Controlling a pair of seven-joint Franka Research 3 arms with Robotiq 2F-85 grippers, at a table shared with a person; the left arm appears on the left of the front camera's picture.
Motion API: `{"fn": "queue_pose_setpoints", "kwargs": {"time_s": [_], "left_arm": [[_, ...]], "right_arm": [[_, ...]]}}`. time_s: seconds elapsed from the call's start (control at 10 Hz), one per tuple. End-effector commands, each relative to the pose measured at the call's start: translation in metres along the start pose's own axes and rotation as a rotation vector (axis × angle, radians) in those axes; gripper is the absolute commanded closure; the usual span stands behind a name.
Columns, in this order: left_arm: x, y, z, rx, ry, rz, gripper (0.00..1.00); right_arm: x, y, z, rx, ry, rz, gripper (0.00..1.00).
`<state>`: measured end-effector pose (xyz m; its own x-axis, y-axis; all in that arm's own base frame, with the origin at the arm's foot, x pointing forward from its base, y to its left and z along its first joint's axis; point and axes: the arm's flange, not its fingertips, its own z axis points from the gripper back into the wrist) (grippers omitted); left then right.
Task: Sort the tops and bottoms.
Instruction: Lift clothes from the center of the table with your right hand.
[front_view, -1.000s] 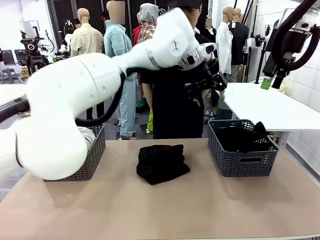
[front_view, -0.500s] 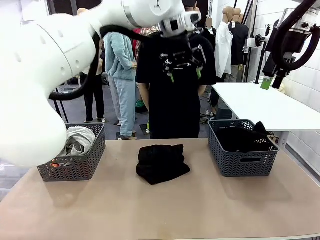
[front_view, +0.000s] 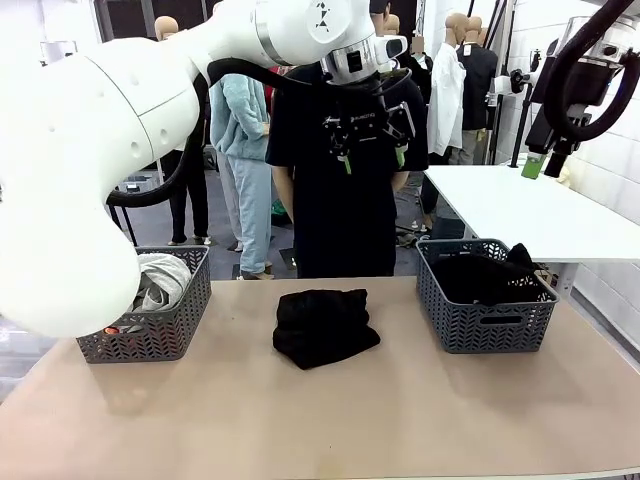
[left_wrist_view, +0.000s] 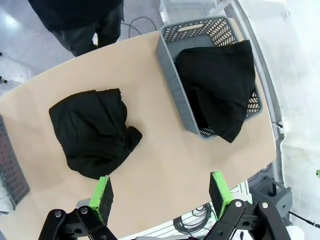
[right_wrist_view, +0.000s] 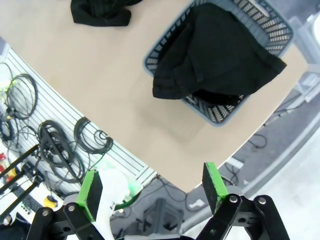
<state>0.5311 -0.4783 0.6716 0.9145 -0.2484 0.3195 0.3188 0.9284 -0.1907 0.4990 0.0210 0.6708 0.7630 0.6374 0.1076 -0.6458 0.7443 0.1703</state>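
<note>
The left hand (front_view: 373, 156) is up high in the air. It hangs in front of the chest of a person (front_view: 340, 230) in a black shirt, who stands at the far side of the worktop (front_view: 300, 420). Its two fingers are spread wide apart, and nothing is between them. Its green pads point down.

The right hand (right_wrist_view: 151, 190) is up high too, off at the right side. Its fingers are also spread wide, and it holds nothing.

A black heap (front_view: 325, 327) of clothes lies in the middle of the worktop. It is a bit crumpled, and nothing touches it. It sits between two grey baskets, apart from both.

The right basket (front_view: 487, 325) has a second black piece (front_view: 485, 275) in it. In the left wrist view this piece fills most of the basket, and one end hangs over the rim. In the right wrist view a fold of it hangs over the edge as well.

The left basket (front_view: 160, 335) stands near the left side of the worktop. A pale grey top (front_view: 160, 280) is bunched up inside it and pokes up above the rim. A tiny spot of red shows low down through the basket wall, but it is too small to tell what it is.

Both hands are well above the worktop, far from the clothes and the baskets.
</note>
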Motion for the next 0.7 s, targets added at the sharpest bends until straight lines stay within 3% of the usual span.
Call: {"fn": "queue_pose_setpoints", "kwargs": {"time_s": [0.0, 0.2, 0.4, 0.6], "left_arm": [[-0.019, 0.019, 0.001, 0.060, 0.039, 0.019, 0.00], [-0.084, 0.103, 0.004, 0.324, 0.107, 0.058, 0.00], [-0.150, 0.173, 0.010, 0.348, 0.176, 0.199, 0.00], [-0.190, 0.211, 0.018, 0.518, 0.231, 0.263, 0.00]], "right_arm": [[-0.002, 0.002, -0.001, 0.000, 0.009, -0.004, 0.00], [-0.002, 0.002, -0.001, 0.000, 0.009, -0.004, 0.00], [-0.002, 0.002, -0.001, 0.000, 0.009, -0.004, 0.00], [-0.002, 0.002, -0.001, 0.000, 0.009, -0.004, 0.00]]}}
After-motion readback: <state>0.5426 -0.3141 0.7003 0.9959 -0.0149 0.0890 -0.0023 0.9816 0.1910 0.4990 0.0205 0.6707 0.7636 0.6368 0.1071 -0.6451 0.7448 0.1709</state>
